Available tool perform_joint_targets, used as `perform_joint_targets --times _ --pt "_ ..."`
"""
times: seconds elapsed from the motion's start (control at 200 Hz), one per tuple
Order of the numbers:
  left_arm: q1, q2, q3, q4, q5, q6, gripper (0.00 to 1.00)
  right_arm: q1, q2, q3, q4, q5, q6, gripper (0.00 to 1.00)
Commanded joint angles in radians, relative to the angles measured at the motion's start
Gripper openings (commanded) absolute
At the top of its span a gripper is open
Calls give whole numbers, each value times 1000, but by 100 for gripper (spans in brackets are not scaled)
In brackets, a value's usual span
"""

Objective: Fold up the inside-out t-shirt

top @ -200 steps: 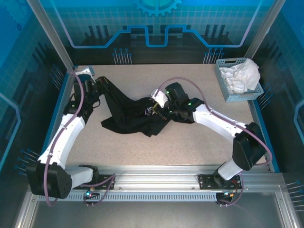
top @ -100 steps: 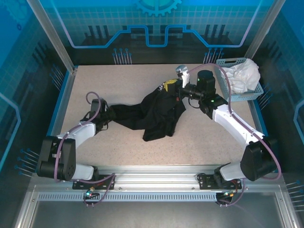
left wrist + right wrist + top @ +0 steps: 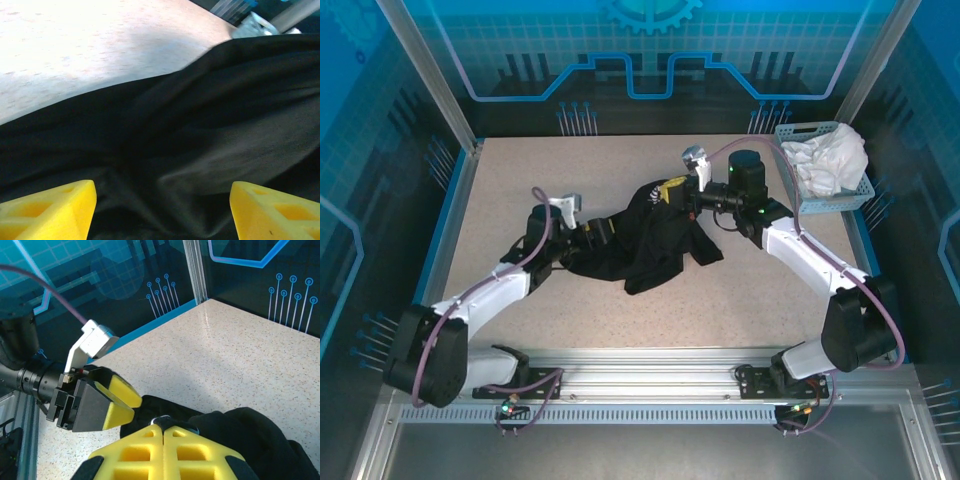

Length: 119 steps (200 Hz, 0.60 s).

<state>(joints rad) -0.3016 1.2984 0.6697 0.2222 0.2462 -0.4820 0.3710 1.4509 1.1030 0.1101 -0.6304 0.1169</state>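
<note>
Since the earlier frame, left pincer [image 3: 592, 233] had pushed against the t-shirt [image 3: 655, 250], spread wide; right pincer [image 3: 660, 191] pinched shut on cloth bunched beneath it.

Arms: white link shells, black joint housings. My left arm [image 3: 490, 290] lower left of overhead view, my right arm [image 3: 810, 255] at right. Black drum-shaped shoulder [image 3: 428, 355] at foot of each. Purple cable [image 3: 35, 282] loops along each arm up to wrist. Small green lights [image 3: 731, 171] on right arm's black joints. My left gripper [image 3: 162, 186]: blocky yellow fingers [image 3: 50, 205] with hollow cut-out cells, dark grey body, white camera block [image 3: 92, 342] on top. My right gripper [image 3: 164, 431]: same yellow cell pattern, black trim at sides.
</note>
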Motion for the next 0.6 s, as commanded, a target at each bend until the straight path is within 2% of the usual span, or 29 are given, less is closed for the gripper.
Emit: perform_joint_targets --times 0.0,0.06,0.12,0.2,0.255,0.295,0.34,0.43,0.52,0.59 --pt "-22 101 85 5 121 72 72 -3 0 21 5 -38 -33 0" --pt "-27 160 125 9 142 78 69 -3 -1 29 -1 -41 -35 0" --pt "-28 215 165 11 169 74 58 -4 -3 37 -4 -37 -33 0" --pt "-28 272 198 33 210 51 33 -5 -9 62 -3 -25 -20 0" --pt "-28 293 200 58 214 32 11 -7 -16 88 6 -12 3 0" --pt "-27 300 201 71 207 20 1 -10 -23 109 19 -11 24 0" --pt "-24 301 202 63 179 12 0 -16 -34 129 41 -13 55 0" --pt "-8 288 199 2 47 -24 0 -44 -71 132 148 -36 137 0" --pt "35 260 169 -39 -52 -77 0 -85 -122 65 294 -56 226 0" --pt "75 220 111 -5 -83 -112 0 -96 -154 0 346 -39 210 0"
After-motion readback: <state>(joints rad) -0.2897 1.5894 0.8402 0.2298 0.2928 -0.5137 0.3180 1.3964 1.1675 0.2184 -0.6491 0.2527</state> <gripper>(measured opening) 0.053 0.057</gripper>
